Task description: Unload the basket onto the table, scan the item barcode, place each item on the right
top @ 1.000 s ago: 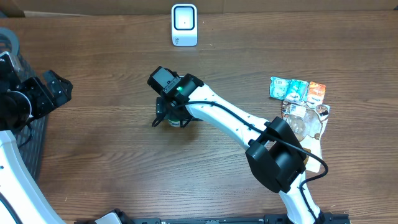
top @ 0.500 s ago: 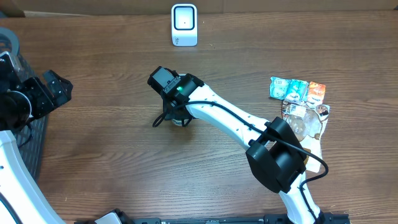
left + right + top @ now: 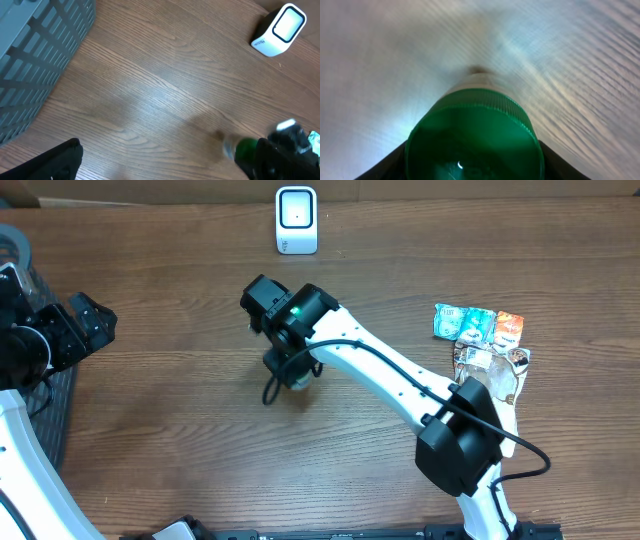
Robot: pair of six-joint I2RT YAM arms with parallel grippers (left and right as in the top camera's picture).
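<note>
Gripping a green-capped bottle [image 3: 475, 135] near the middle of the worktop [image 3: 180, 440], the right gripper [image 3: 288, 370] has its jaws closed on it. The left gripper [image 3: 92, 325] sits at the left edge, jaws wide and empty. Pickup looks done. Presenting the barcode to the white scanner [image 3: 296, 220], well apart at the far edge, is left. No label or writing is readable.
</note>
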